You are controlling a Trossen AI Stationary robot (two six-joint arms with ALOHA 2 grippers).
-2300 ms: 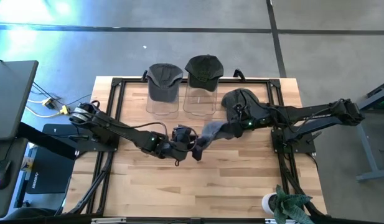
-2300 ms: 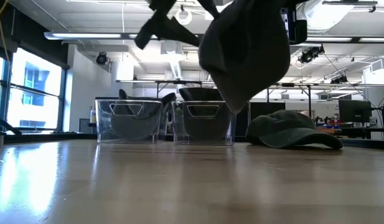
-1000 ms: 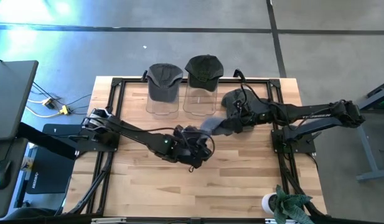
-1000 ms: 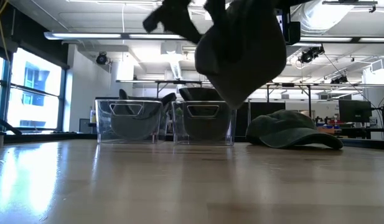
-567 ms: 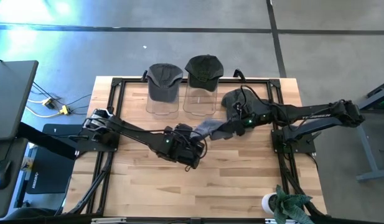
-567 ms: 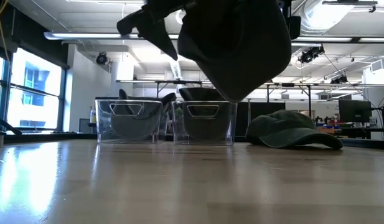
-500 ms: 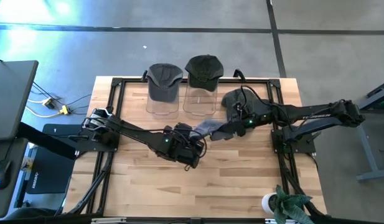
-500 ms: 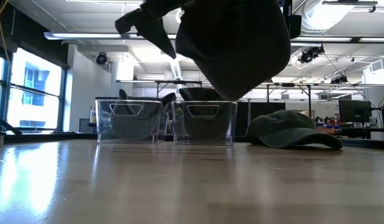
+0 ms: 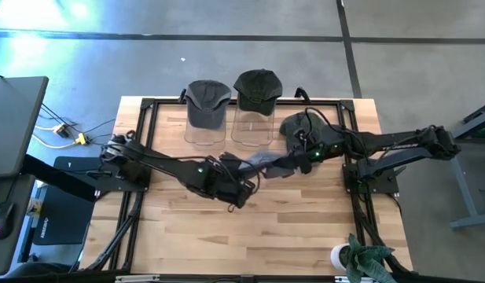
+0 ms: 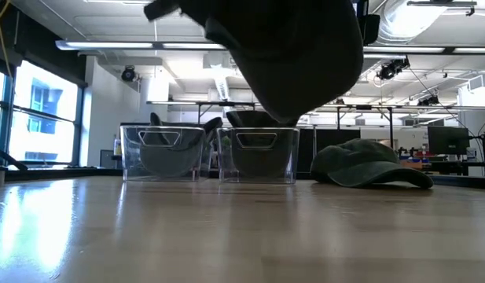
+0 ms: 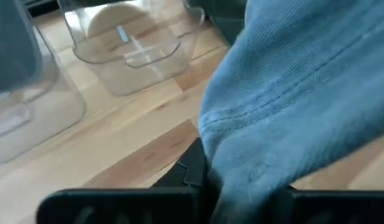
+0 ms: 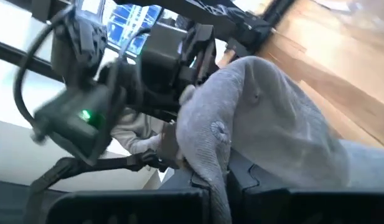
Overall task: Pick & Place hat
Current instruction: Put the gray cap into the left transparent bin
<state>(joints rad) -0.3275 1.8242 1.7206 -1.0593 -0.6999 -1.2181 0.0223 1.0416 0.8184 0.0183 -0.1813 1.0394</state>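
A grey-blue hat (image 9: 264, 161) hangs in the air over the middle of the table, stretched between my two grippers. In the low view the hat (image 10: 293, 55) is a dark mass well above the tabletop. My left gripper (image 9: 244, 170) is shut on the hat's left end, and my right gripper (image 9: 293, 163) is shut on its right end. In the left wrist view the hat (image 11: 291, 93) fills the right half of the picture. My left gripper pinches a bunched piece of the hat's cloth (image 11: 224, 167) between its two fingers, coming from the table's left and slanting down. The cloth hides the fingertips. The hat is lifted clear of the table. My right gripper pinches a fold of the hat's cloth (image 12: 211, 155) between its two fingers, reaching almost level from the table's right. The hat bulges out beyond the fingers toward the left arm and is clear of the table.
Two clear bins (image 9: 205, 127) (image 9: 251, 127) stand at the far edge, each with a dark hat (image 9: 208, 94) (image 9: 258, 85) on top. Another dark hat (image 9: 301, 124) lies on the table at the far right, brim down (image 10: 372, 165). Bare wood lies toward the near edge.
My left gripper has gone a little toward the table's left and far edges, with the hat's left end. The hat, which hung down in a narrow drape from my right gripper, now spreads wider between both grippers and sits higher.
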